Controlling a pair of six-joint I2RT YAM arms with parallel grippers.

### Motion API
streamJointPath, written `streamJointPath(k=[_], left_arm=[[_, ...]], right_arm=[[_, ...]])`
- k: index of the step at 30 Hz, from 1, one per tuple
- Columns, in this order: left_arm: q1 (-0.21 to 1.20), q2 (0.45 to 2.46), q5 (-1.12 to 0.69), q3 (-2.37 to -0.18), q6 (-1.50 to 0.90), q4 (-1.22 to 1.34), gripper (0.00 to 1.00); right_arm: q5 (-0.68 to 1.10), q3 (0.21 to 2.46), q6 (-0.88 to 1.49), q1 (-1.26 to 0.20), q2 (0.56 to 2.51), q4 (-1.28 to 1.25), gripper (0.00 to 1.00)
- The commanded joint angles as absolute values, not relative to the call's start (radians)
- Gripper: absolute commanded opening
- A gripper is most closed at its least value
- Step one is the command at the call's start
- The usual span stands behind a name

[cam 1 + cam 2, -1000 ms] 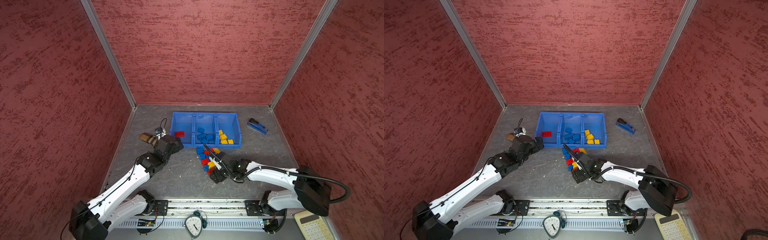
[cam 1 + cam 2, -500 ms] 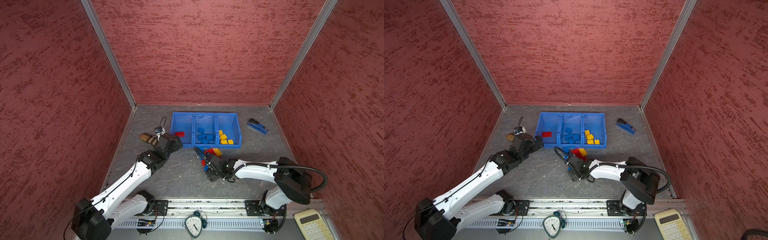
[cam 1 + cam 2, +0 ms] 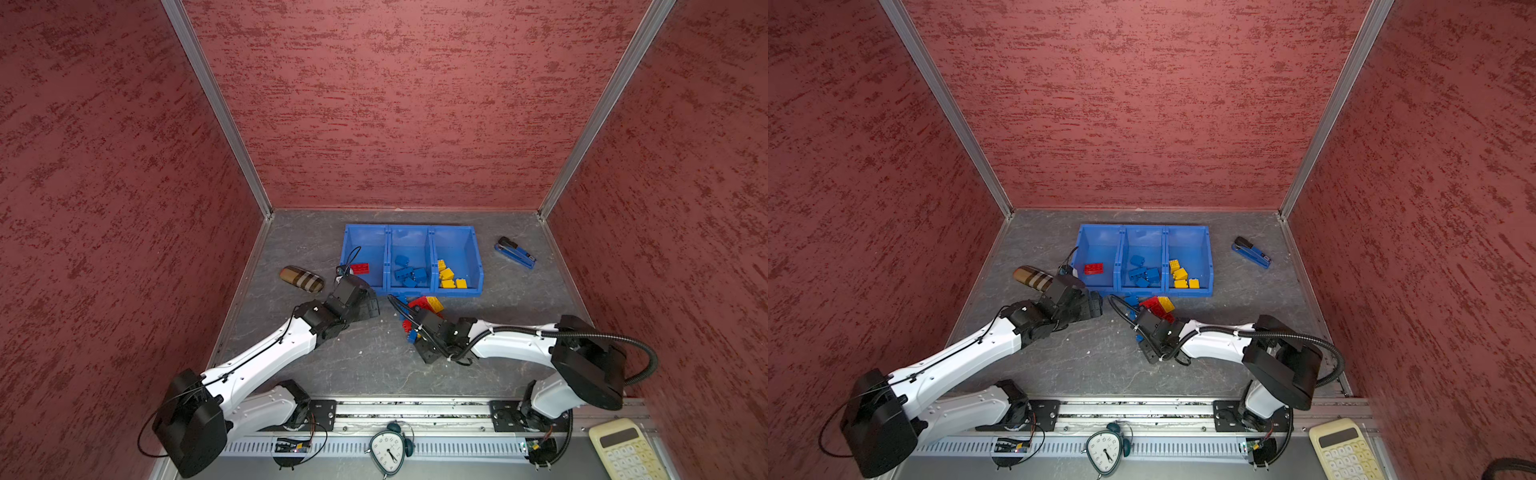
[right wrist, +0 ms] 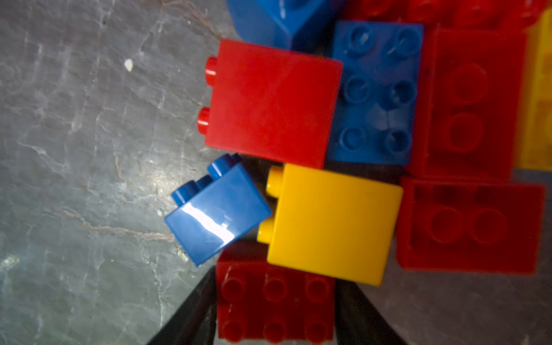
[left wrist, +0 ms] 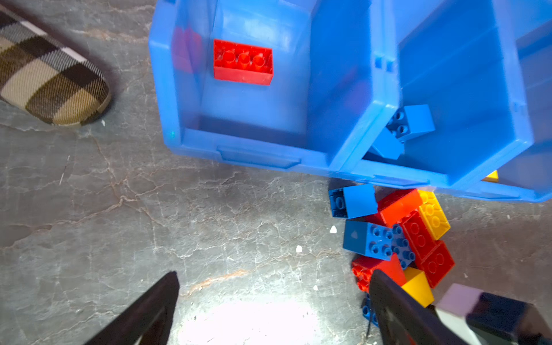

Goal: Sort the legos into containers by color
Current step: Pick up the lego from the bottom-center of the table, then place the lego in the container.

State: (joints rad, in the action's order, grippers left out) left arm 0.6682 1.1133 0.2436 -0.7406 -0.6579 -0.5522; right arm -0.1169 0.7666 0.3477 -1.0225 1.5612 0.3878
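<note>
Three joined blue containers (image 3: 409,227) (image 3: 1144,227) (image 5: 257,155) stand at the back. The left one holds a red lego (image 3: 360,268) (image 5: 243,61), the middle one blue legos (image 3: 409,274), the right one yellow legos (image 3: 449,276). A mixed pile of legos (image 3: 424,305) (image 3: 1156,305) (image 5: 403,233) lies in front of them. My right gripper (image 3: 411,328) (image 3: 1142,332) (image 4: 274,277) is at the pile's near end. Its fingers press both sides of a six-stud red lego (image 4: 274,301). My left gripper (image 3: 370,307) (image 3: 1094,307) (image 5: 274,277) hangs open and empty over bare floor left of the pile.
A blue-black stapler (image 3: 515,252) lies right of the containers. A plaid case (image 3: 301,279) (image 5: 50,80) lies to their left. A clock (image 3: 388,451) and a calculator (image 3: 627,451) sit by the front rail. Red walls close in three sides.
The right gripper's jaws have closed in on the red lego at the pile's near end, and its arm has swung a little left. The left gripper stays open and has moved down and to the right.
</note>
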Motion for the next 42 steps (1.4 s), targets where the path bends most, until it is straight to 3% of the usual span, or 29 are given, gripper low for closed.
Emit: streamJointPath(k=[1, 6, 9, 14, 19, 26, 31, 34, 42], left_arm=[[0.664, 1.126, 0.235, -0.714, -0.651, -0.561, 0.99], [0.592, 1.137, 0.149, -0.695, -0.664, -0.551, 0.99], [0.59, 1.13, 0.075, -0.672, -0.621, -0.498, 0.99], [0.502, 1.06, 0.122, -0.653, -0.72, -0.578, 0.99], [0.369, 0.952, 0.076, -0.612, -0.783, -0.618, 0.99], [0.339, 0.965, 0.04, -0.6, -0.789, -0.602, 1.0], [0.343, 1.041, 0.008, -0.617, -0.783, -0.576, 0.99], [0.355, 1.065, -0.011, -0.624, -0.754, -0.559, 0.99], [0.587, 1.122, 0.042, -0.675, -0.628, -0.487, 0.99]], right_arm=[[-0.096, 0.764, 0.317, -1.029, 1.526, 0.402, 0.49], [-0.117, 0.822, 0.258, -1.028, 1.469, 0.446, 0.37], [-0.127, 0.885, 0.224, -1.013, 1.459, 0.443, 0.37], [-0.055, 1.007, 0.152, -0.955, 1.459, 0.333, 0.37], [-0.014, 1.175, 0.061, -0.889, 1.583, 0.213, 0.38], [0.0, 1.347, 0.053, -0.829, 1.806, 0.028, 0.41], [-0.024, 1.495, 0.041, -0.817, 1.952, 0.072, 0.47], [-0.044, 1.497, 0.024, -0.818, 1.958, 0.081, 0.64], [-0.006, 1.278, -0.014, -0.815, 1.679, 0.055, 0.84]])
